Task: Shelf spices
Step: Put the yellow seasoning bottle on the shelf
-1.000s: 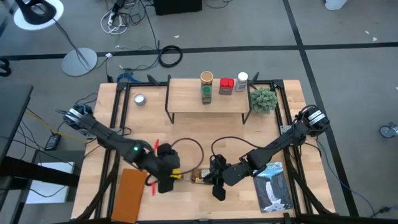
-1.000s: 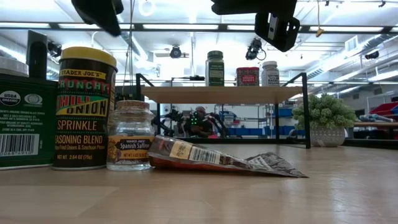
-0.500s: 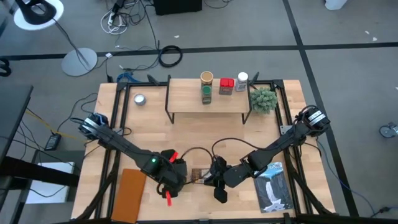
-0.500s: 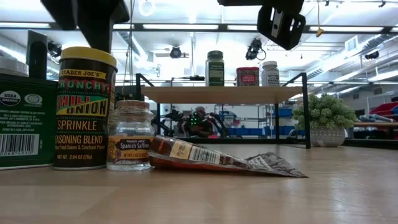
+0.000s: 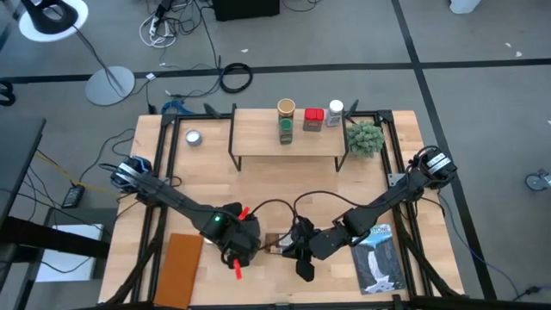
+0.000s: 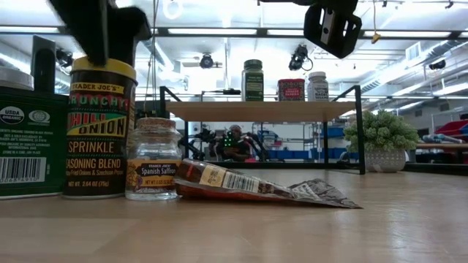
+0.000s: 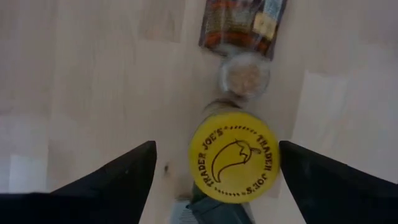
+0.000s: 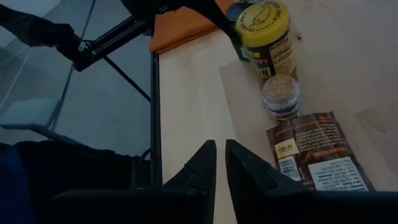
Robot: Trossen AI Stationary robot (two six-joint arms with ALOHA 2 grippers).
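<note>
The left gripper [image 7: 211, 171] hangs with fingers spread wide above the yellow-lidded dark seasoning jar [image 7: 234, 165], which stands on the table near its front edge, beside a small saffron jar [image 7: 244, 76]. It should descend centred on the lid and squeeze evenly, so the neighbour is not knocked. The right gripper [image 8: 220, 163], fingers nearly together, waits nearby.

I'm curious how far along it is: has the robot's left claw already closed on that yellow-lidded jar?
No. In the left wrist view the left gripper is open, its fingers standing apart on either side of the yellow-lidded jar without touching it.

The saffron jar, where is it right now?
Low view: the small saffron jar stands at the table's near left, between the yellow-lidded chili onion jar and the flat brown packet.
</note>
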